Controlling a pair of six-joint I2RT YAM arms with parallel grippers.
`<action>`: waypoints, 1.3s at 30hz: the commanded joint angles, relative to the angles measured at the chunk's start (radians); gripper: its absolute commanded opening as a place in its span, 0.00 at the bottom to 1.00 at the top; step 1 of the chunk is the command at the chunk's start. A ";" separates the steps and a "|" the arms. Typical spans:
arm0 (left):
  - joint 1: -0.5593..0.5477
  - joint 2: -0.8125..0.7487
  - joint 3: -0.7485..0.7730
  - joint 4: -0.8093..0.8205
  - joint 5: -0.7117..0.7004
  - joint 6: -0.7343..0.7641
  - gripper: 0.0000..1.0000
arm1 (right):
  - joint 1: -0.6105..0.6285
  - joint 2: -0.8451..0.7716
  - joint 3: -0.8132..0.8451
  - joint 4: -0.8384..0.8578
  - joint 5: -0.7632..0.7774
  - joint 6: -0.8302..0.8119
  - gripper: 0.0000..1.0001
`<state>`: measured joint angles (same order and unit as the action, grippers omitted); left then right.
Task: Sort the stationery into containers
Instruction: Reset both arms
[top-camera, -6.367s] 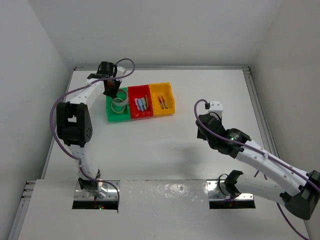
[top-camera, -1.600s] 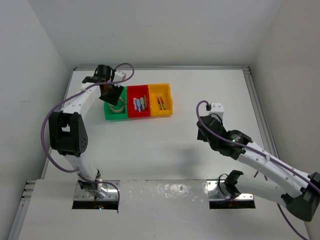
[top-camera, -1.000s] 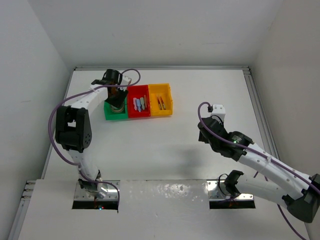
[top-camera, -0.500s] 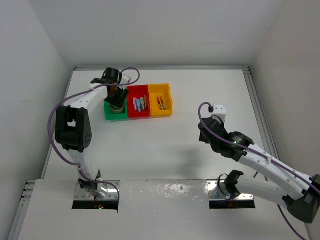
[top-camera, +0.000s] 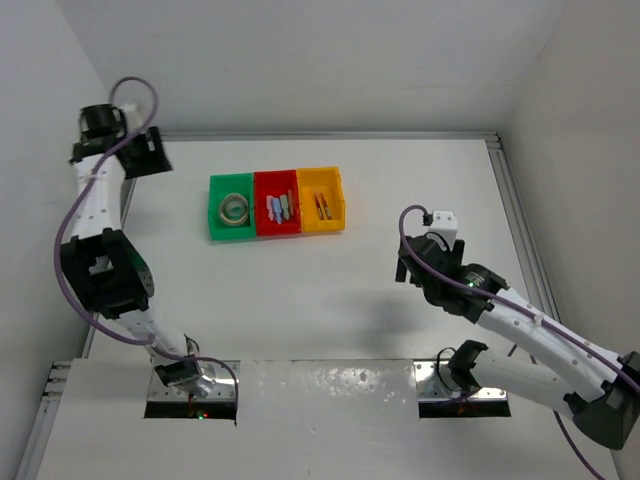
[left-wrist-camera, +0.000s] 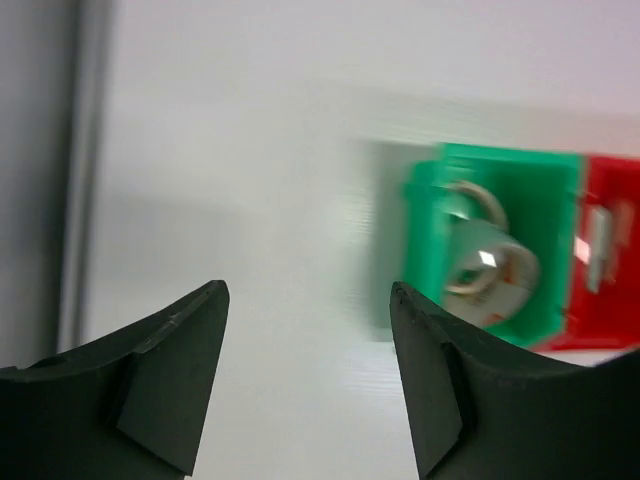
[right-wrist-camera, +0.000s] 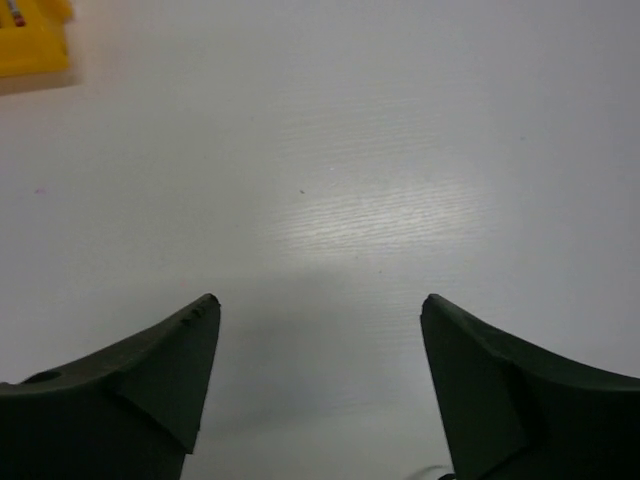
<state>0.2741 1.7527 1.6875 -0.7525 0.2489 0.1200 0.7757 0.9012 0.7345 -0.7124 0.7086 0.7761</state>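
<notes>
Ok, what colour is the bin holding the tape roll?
Green. The bin shows best in the top external view.

A white bench (top-camera: 330, 300) carries a green bin (top-camera: 231, 234) with a pale, clear tape ring (top-camera: 235, 208), a red bin (top-camera: 279, 231) with bluish and orange sticks (top-camera: 281, 206), a yellow-orange bin (top-camera: 325, 226) with red-orange pens (top-camera: 322, 206), and purple cables (top-camera: 134, 80).

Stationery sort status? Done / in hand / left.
Done: tape roll lies in the green bin, stubby sticks in the red bin, pens in the yellow bin. In hand: nothing; the left gripper and right gripper are both open and empty, away from the bins. Left: no loose stationery shows on the table, so the sort looks finished.
</notes>
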 joint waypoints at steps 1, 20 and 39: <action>0.137 -0.003 -0.035 -0.057 0.007 -0.076 0.63 | -0.022 0.018 0.034 -0.024 0.057 -0.030 0.83; 0.324 -0.096 -0.288 -0.042 -0.016 0.040 0.77 | -0.423 0.361 0.304 -0.048 -0.337 -0.094 0.99; 0.332 -0.117 -0.338 -0.019 0.012 0.043 0.78 | -0.472 0.265 0.207 0.037 -0.250 -0.041 0.99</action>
<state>0.5972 1.6714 1.3457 -0.8032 0.2478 0.1532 0.3088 1.1717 0.9421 -0.7052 0.4301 0.7162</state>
